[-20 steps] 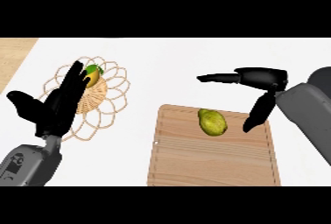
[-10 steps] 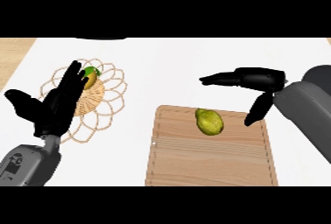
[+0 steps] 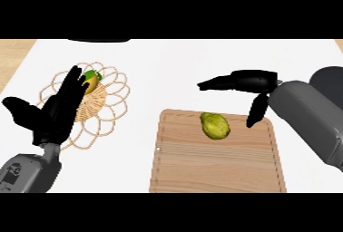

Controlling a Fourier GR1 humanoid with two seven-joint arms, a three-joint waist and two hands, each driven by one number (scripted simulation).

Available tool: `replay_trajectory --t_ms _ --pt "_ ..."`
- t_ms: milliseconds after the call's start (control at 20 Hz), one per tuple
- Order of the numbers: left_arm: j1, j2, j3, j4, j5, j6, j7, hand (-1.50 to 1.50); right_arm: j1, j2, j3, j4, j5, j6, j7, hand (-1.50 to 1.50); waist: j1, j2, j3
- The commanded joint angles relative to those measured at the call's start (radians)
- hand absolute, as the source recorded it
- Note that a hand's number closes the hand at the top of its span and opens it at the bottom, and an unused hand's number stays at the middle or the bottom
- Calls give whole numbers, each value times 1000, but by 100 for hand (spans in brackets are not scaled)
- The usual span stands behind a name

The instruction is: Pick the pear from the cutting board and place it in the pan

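A yellow-green pear (image 3: 215,125) lies on the far part of the wooden cutting board (image 3: 214,163). My right hand (image 3: 249,84) hovers just behind and to the right of the pear, open, fingers stretched to the left and the thumb pointing down beside the fruit; it does not touch it. My left hand (image 3: 55,113) stands open at the left, fingers up, over a wicker trivet. A dark round thing at the right edge, the pan, is partly hidden by my right forearm.
A round wicker trivet (image 3: 100,102) lies at the left, with a yellow and green fruit (image 3: 90,81) on it, partly hidden by my left hand. A wooden strip (image 3: 13,56) borders the white counter at the far left.
My right hand has drifted left and slightly nearer, closing in above the pear. The pear, board and left hand have kept their places.
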Motion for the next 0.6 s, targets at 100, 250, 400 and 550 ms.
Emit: replay_trajectory --t_ms 100,250,400,550 --pt "-15 22 50 31 21 -46 8 0 -35 36 35 150 35 100 -207 -150 -6 2 0" --pt "10 -8 24 18 -9 -28 -15 0 -40 99 48 169 31 89 -179 -150 -10 -2 0" --pt "18 -14 24 6 -15 -19 2 0 -32 120 79 183 51 78 -196 -150 -13 -4 0" --pt "20 -23 30 17 -31 -17 -13 0 -59 196 102 218 78 55 -142 -150 -15 -4 -1"
